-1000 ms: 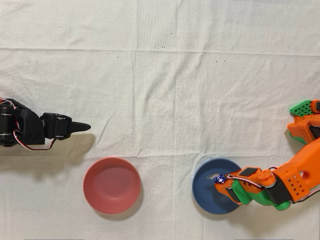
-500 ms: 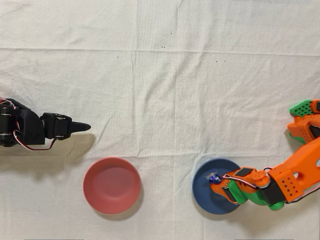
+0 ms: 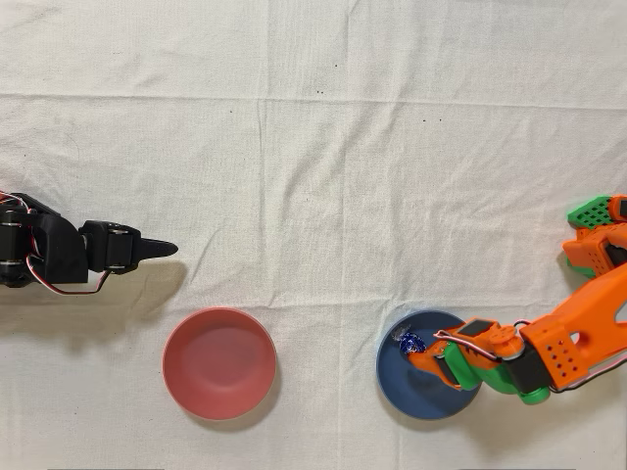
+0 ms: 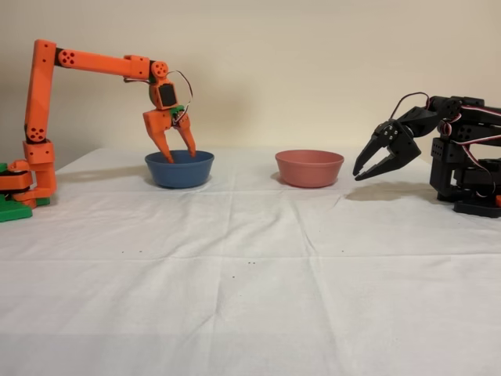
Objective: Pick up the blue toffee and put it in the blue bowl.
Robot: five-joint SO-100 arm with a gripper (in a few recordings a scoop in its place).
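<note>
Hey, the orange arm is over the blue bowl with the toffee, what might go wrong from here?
The blue toffee lies near the rim of the blue bowl, so a nudge might tip it onto the cloth. The gripper has open jaws dipping into the bowl in the fixed view; on lifting, a finger might catch the rim and drag the light bowl. The clear wrapper may snag on a fingertip and ride out.

Our orange arm reaches out level, wrist bent down, and our gripper (image 4: 178, 151) hangs with its two fingers (image 4: 160, 141) spread apart.
</note>
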